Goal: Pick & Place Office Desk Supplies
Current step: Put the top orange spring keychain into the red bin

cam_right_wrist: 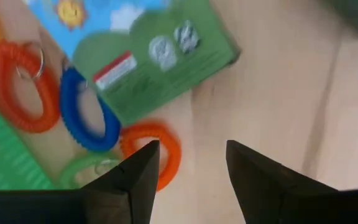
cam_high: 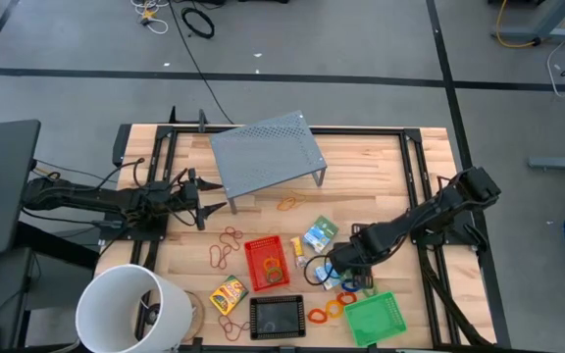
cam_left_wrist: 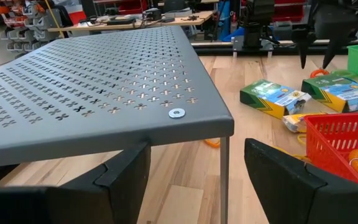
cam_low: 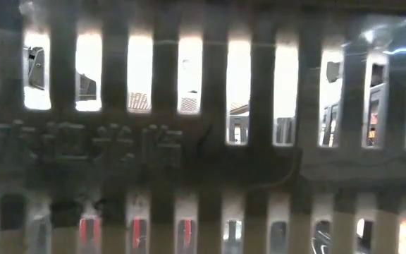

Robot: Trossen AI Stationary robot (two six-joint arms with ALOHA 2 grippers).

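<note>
My right gripper (cam_high: pixel 357 260) (cam_right_wrist: pixel 191 168) hangs open, pointing down, above bare wood beside an orange ring (cam_right_wrist: pixel 157 149), touching nothing. A blue ring (cam_right_wrist: pixel 86 112), a red-orange ring (cam_right_wrist: pixel 17 87) and a green ring (cam_right_wrist: pixel 89 168) lie by a teal-green packet (cam_right_wrist: pixel 160 68). Another packet (cam_high: pixel 320 233) lies flat nearby. The red tray (cam_high: pixel 266 263) holds rings; a black tray (cam_high: pixel 278 316) and a green tray (cam_high: pixel 374 317) stand near the front edge. The crayon box (cam_high: pixel 229 292) and rubber bands (cam_high: pixel 231 235) lie left of the red tray. My left gripper (cam_high: pixel 204 201) (cam_left_wrist: pixel 197 162) waits open at the table's left.
The grey perforated riser (cam_high: pixel 268 152) (cam_left_wrist: pixel 92 87) stands on its legs at the table's far middle, just ahead of my left gripper. A big white bucket (cam_high: pixel 133 309) stands at the near left corner. A dark slotted wall (cam_low: pixel 203 155) fills the low view.
</note>
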